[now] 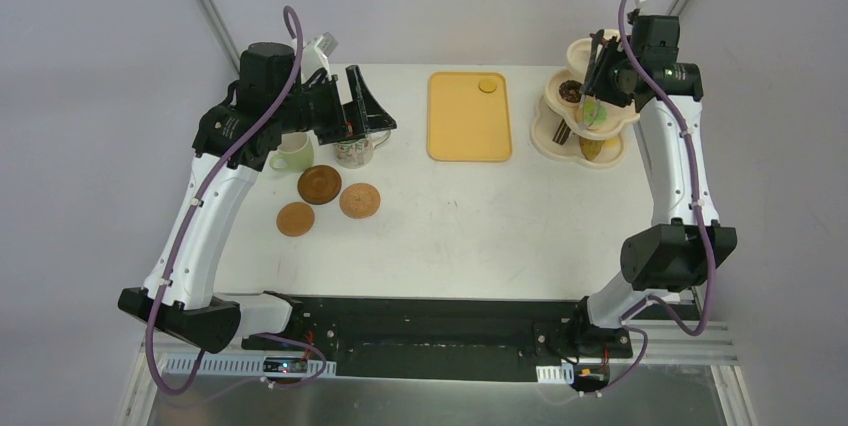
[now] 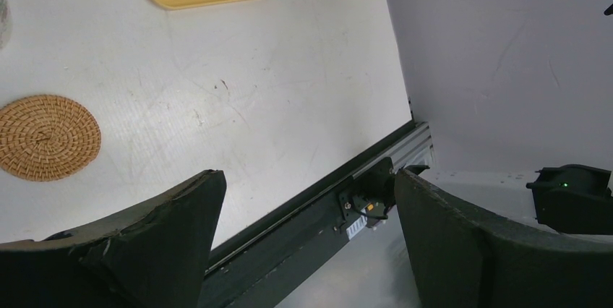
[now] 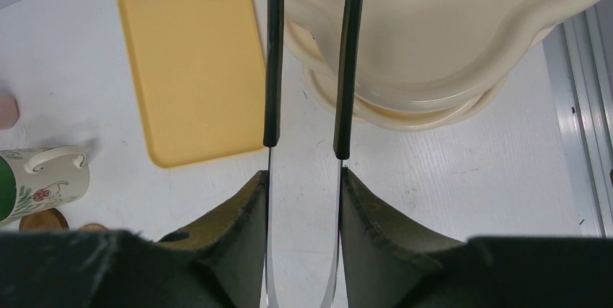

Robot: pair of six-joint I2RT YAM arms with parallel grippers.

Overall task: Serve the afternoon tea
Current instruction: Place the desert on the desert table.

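Observation:
My right gripper (image 3: 303, 176) is shut on the black tongs (image 3: 272, 55), whose two arms reach out over the cream three-tier stand (image 3: 434, 33). From above, the right gripper (image 1: 612, 76) hangs over the stand (image 1: 548, 136), which carries a green pastry (image 1: 594, 114), a chocolate ring (image 1: 571, 91) and a cookie (image 1: 592, 149). The left gripper (image 1: 372, 106) is open and empty, high above the patterned mug (image 1: 353, 151). The pale green mug (image 1: 290, 154) stands beside it. Three brown coasters (image 1: 319, 184) (image 1: 359, 200) (image 1: 295, 218) lie bare in front. A pink mug's edge (image 3: 7, 109) shows.
The yellow tray (image 1: 468, 116) lies at the back centre with one round cookie (image 1: 488, 86) in its far right corner. The left wrist view shows the open left gripper (image 2: 307, 178), one coaster (image 2: 45, 137) and the table's right edge (image 2: 405, 98).

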